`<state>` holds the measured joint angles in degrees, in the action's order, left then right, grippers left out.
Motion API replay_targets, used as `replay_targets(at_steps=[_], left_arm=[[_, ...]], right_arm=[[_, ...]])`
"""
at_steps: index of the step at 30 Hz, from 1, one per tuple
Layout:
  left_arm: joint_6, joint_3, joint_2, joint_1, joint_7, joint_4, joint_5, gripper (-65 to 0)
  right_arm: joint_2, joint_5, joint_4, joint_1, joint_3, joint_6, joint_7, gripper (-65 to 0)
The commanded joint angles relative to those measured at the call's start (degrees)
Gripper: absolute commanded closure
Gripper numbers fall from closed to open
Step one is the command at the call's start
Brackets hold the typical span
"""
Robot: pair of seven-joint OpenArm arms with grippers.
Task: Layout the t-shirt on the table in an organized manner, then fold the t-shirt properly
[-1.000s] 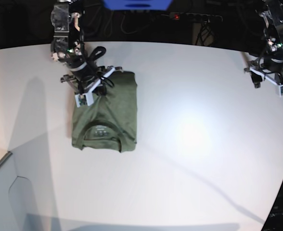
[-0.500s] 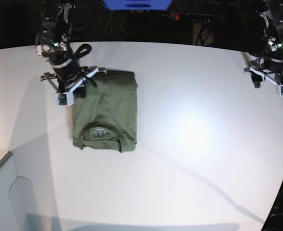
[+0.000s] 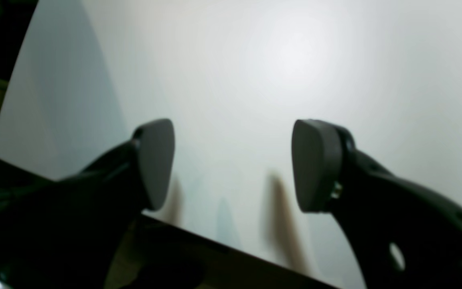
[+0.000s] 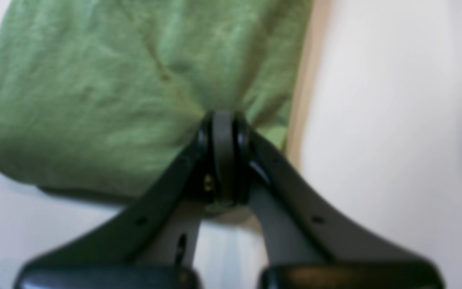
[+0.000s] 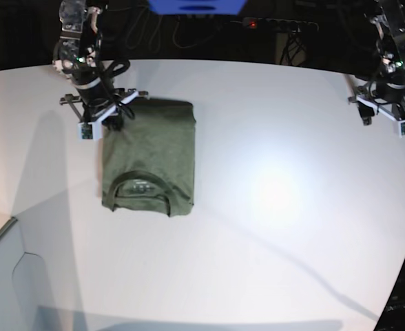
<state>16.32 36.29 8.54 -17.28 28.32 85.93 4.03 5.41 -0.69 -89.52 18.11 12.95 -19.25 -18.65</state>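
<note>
1. Moving back toward the far left corner of the shirt [image 5: 147, 155] since a second ago, the right gripper [image 4: 223, 132] is now sitting at that corner, with its jaws pressed together and green cloth bunching right at their tips.
2. Whether it is pinching a fold is unclear; if it is, any lift or pull risks dragging the folded layers askew.
3. Folded into a neat rectangle, collar nearest the camera, the shirt is lying on the left part of the table [image 5: 278, 227]; a snag could be opening the top layer.
4. Well away at the right edge, the left gripper [image 3: 233, 164] is hanging with jaws wide apart over bare table, holding nothing.
</note>
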Motion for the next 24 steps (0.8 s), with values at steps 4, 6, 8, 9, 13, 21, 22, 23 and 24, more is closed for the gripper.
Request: replay_targets(at_steps=[4,6,8,9,13,21,22,23,24], left_arm=[[-0.10,0.23,-0.05,-1.93,-1.02,2.73,0.14,-40.2],[-0.10,0.59,-1.55,-3.69,-1.02,5.28,0.14,-32.1],[-0.10,2.08,-3.04,-6.15,-1.02,9.06,0.14,-20.0],[-0.10,2.61,-4.10,-7.12,-0.93,10.64,0.14,-14.0],[-0.10,4.72,-8.67,-11.86,-0.93,15.74,-0.12,-0.2],[-0.10,4.28,-14.47,-24.08,-0.93,20.75,-0.21,-0.1],[-0.10,4.28,-14.82,-24.79,-0.93,19.87,-0.38,-0.1],[-0.10,4.28,-14.91,-25.14,-0.93,17.76,-0.47,-0.1],[-0.10,4.28,-14.82,-24.96,-1.11,15.12,-0.47,-0.1]], right_arm=[[1.05,0.64,-8.99,3.21,1.34,-0.23,5.60,0.0],[1.14,0.64,-13.30,5.32,1.34,-0.23,5.69,0.0],[1.32,0.64,-17.52,8.57,1.34,-0.23,5.60,0.0],[1.32,0.64,-18.92,10.16,1.34,-0.23,5.51,0.0],[1.32,0.64,-21.30,17.63,1.34,-0.23,5.78,0.0],[1.40,0.73,-20.07,29.58,0.54,-4.27,6.04,0.0],[1.40,0.73,-18.92,30.11,0.54,-6.29,6.04,0.0],[1.40,0.73,-17.25,30.29,0.54,-7.88,6.04,0.0],[1.23,0.73,-15.50,30.29,0.54,-9.02,6.04,0.0]])
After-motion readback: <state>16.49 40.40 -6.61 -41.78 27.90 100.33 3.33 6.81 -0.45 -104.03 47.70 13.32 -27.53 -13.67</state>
